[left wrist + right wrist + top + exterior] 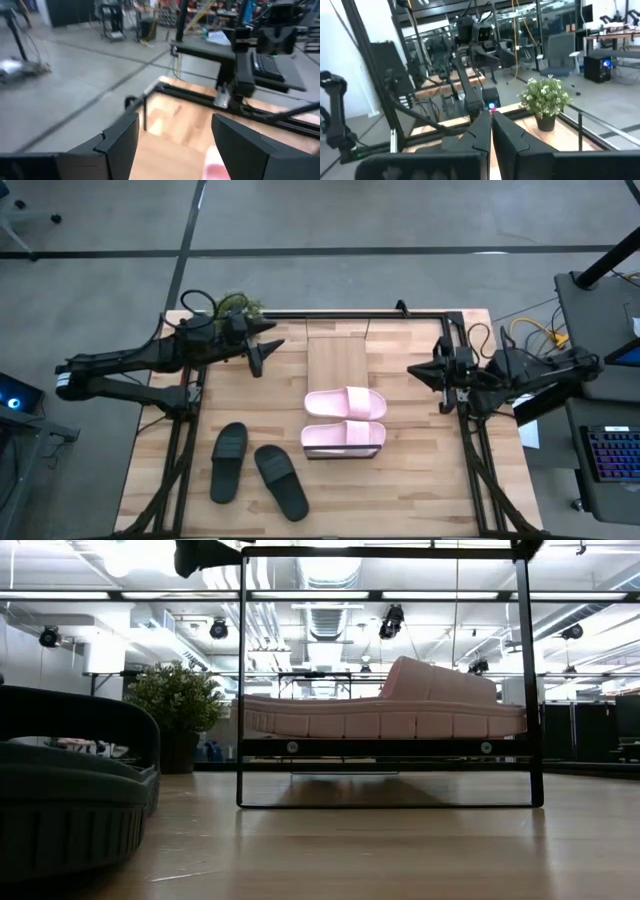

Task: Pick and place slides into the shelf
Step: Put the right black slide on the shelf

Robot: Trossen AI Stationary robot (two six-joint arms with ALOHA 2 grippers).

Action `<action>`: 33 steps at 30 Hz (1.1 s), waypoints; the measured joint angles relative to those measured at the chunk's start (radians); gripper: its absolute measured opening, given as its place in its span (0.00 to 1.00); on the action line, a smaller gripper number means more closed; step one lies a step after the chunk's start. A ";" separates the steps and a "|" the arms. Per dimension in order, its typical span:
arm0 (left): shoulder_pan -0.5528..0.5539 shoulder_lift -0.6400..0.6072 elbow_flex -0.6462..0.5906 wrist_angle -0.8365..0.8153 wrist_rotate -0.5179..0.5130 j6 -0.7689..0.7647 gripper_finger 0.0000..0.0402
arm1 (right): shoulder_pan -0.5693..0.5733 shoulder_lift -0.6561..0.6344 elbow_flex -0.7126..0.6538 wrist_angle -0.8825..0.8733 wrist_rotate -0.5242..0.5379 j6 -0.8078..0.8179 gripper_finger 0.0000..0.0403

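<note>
Two pale pink slides (345, 402) (343, 437) lie side by side, soles down, on the near half of the shelf (338, 360), a light-wood board on a dark frame at the table's middle. The low view shows a pink slide (385, 710) resting on the raised shelf (385, 748). Two black slides (229, 462) (281, 480) lie on the tabletop at the near left; one of them (70, 790) fills the low view's left. My left gripper (264, 355) (175, 145) hangs open above the table's far left. My right gripper (413, 370) (491, 132) is shut, level, right of the shelf.
A potted plant (235, 305) (545, 100) stands at the table's far left corner, behind my left arm. A dark frame (350, 314) runs along the table's far and side edges. Bare tabletop (420, 470) lies at the near right.
</note>
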 joint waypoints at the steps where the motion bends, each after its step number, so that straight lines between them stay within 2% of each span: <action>1: 0.000 -0.011 0.000 -0.027 0.017 -0.010 0.59 | 0.000 -0.012 -0.026 0.016 -0.001 0.000 0.02; 8: 0.000 -0.091 0.000 -0.216 0.051 -0.039 0.59 | -0.002 -0.050 -0.113 0.040 0.008 0.014 0.02; 16: -0.001 -0.155 -0.023 -0.303 0.077 -0.094 0.59 | -0.002 -0.114 -0.166 0.020 0.013 0.053 0.02; 24: -0.001 -0.172 -0.085 -0.536 0.352 -0.297 0.59 | -0.002 -0.122 -0.169 0.035 0.028 0.176 0.02; 30: -0.001 -0.112 -0.147 -0.535 0.587 -0.412 0.59 | -0.002 -0.089 -0.153 0.036 0.032 0.184 0.02; 33: -0.001 -0.059 -0.187 -0.538 0.662 -0.426 0.59 | -0.002 -0.072 -0.144 0.038 0.032 0.185 0.02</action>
